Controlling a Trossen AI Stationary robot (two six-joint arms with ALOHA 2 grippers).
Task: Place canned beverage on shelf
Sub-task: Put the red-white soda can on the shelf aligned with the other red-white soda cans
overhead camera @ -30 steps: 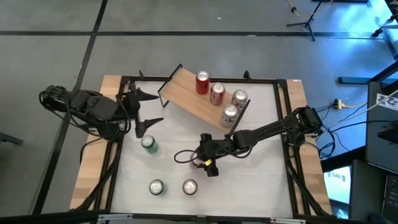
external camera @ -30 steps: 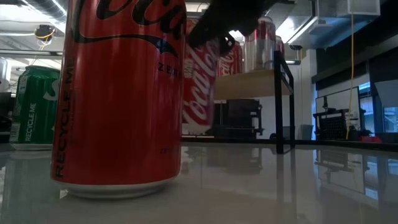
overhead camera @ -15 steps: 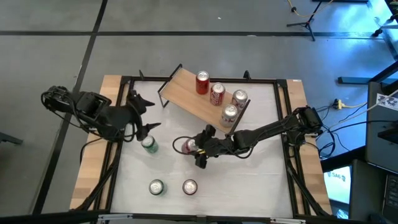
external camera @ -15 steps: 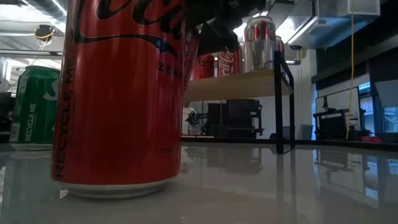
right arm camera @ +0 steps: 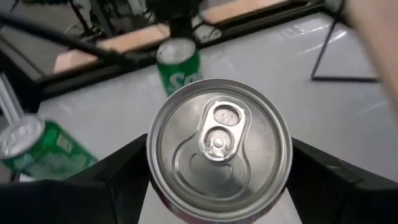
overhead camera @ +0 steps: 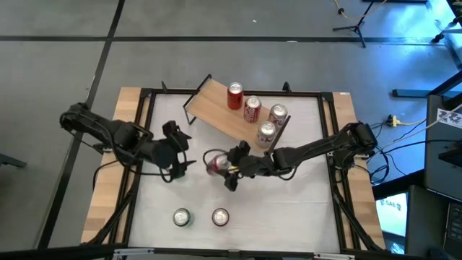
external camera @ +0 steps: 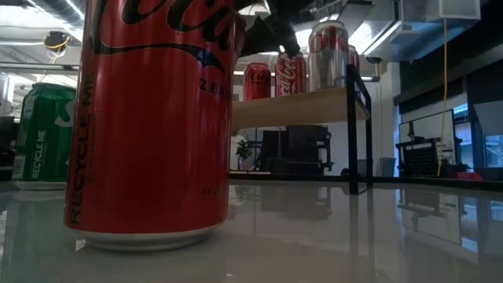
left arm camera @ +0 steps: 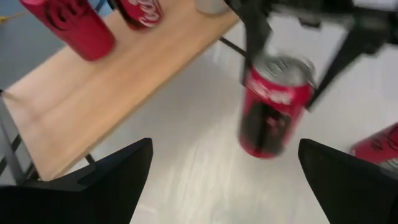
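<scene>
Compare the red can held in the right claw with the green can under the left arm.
The red can is clamped in the right claw and lifted off the table; the green can stands on the table, ungripped.
The red can is red with a Coca-Cola-style script; the green can is green with white lettering.
Both have silver tops and look alike in size.

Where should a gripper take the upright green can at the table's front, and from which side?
By its round side wall below the rim, from the left arm's side: the green can stands upright, and the red Zero can stands close on its other side. The right gripper holds a second red can mid-table.
</scene>
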